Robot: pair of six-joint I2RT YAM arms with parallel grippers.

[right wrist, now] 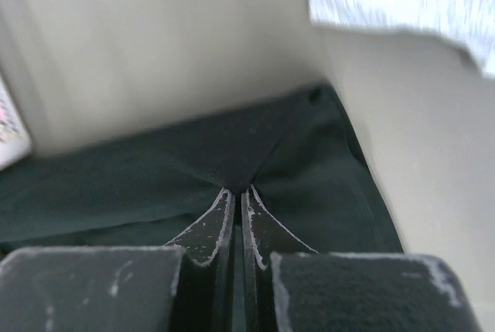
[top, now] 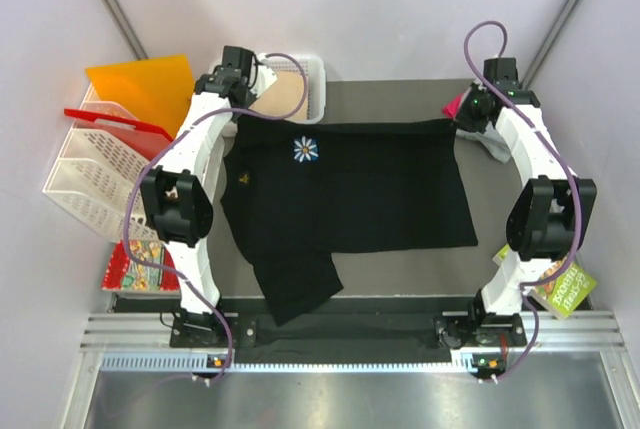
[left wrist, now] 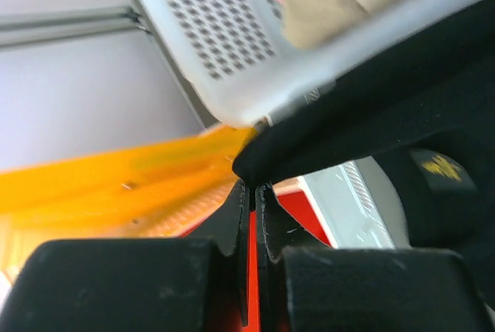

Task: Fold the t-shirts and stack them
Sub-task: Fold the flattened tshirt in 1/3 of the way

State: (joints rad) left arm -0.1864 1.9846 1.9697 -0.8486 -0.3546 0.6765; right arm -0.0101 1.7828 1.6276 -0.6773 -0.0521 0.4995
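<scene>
The large black t-shirt [top: 350, 194] with a small blue-and-white flower print [top: 306, 150] lies spread on the table, one sleeve trailing toward the near edge. My left gripper [top: 236, 117] is shut on its far left corner; the left wrist view shows the jaws [left wrist: 254, 186] pinching black cloth [left wrist: 387, 107]. My right gripper [top: 462, 121] is shut on the far right corner; the right wrist view shows the jaws [right wrist: 237, 191] pinching the cloth [right wrist: 155, 177]. A tan shirt [top: 283, 94] lies in the white basket. Pink [top: 457, 108] and grey [top: 497, 146] cloth lie behind the right arm.
A white perforated basket [top: 315, 89] stands at the far left of the table. An orange plastic sheet [top: 140, 84] and white file racks [top: 95, 174] with a red piece stand left. Colourful booklets lie at the left [top: 135, 264] and right [top: 560, 289] near edges.
</scene>
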